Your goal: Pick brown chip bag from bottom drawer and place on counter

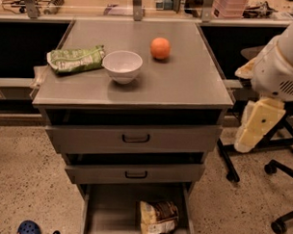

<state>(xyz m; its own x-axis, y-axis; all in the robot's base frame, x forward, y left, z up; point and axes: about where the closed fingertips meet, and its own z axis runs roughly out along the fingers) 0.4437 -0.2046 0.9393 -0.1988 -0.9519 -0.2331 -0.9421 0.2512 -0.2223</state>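
Note:
The brown chip bag (pixel 157 219) lies in the open bottom drawer (pixel 112 211), right of the middle, near the front. The counter (pixel 176 81) holds a green chip bag (pixel 75 59), a white bowl (pixel 122 65) and an orange (pixel 160 48). My arm is at the right of the cabinet. My gripper (pixel 253 126) is the cream piece at the arm's end. It hangs pointing down, higher than the counter top, well above and to the right of the brown bag. It holds nothing that I can see.
The two upper drawers (pixel 136 138) with black handles are slightly open. Black chair legs and castors (pixel 277 224) stand on the speckled floor at the right. A blue shoe (pixel 28 228) lies at the bottom left. A workbench with clutter runs behind the cabinet.

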